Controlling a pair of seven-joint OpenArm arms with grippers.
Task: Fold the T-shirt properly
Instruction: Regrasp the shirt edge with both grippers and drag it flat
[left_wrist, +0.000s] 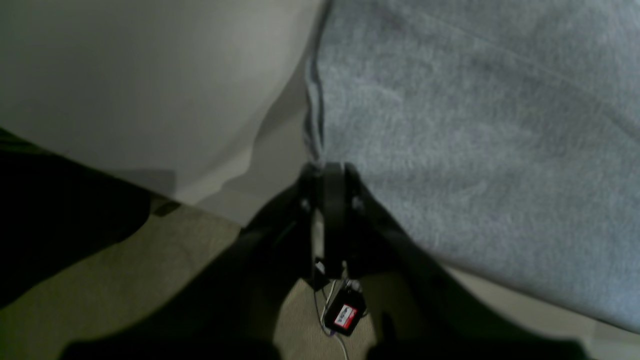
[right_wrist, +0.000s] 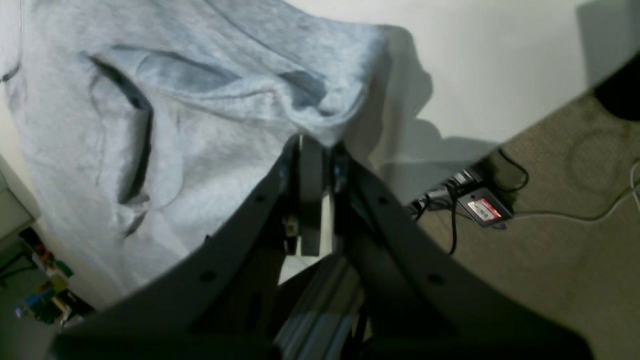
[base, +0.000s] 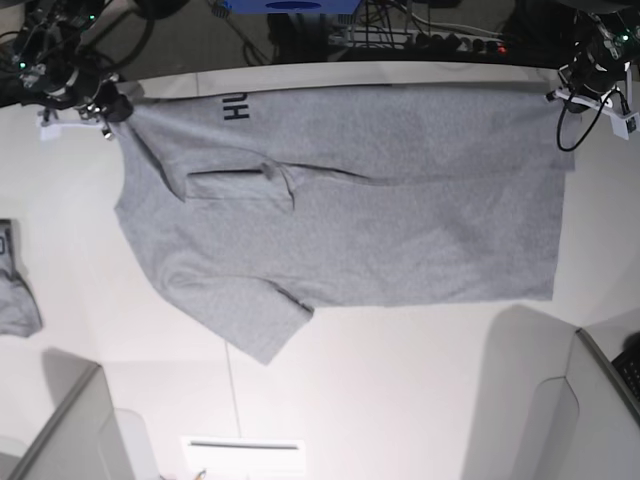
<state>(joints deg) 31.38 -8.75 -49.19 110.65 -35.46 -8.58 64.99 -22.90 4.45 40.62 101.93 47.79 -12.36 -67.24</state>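
Note:
The heather-grey T-shirt (base: 380, 220) lies spread across the white table (base: 400, 400), with one sleeve pointing toward the near edge and black letters showing at its far-left fold. My right gripper (base: 108, 108) is shut on the shirt's far-left corner; the right wrist view shows its jaws (right_wrist: 315, 142) pinching bunched, creased T-shirt cloth (right_wrist: 165, 125). At the far-right corner my left gripper (base: 562, 97) is shut on the hem. Its closed tips (left_wrist: 327, 167) clamp the edge of the T-shirt (left_wrist: 475, 125) in the left wrist view.
A small grey cloth piece (base: 15, 290) lies at the table's left edge. Grey box-like walls stand at the near-left (base: 70, 430) and near-right (base: 590, 400) corners. Beyond the table's far edge are cables and a power strip (base: 420, 40) on the carpet.

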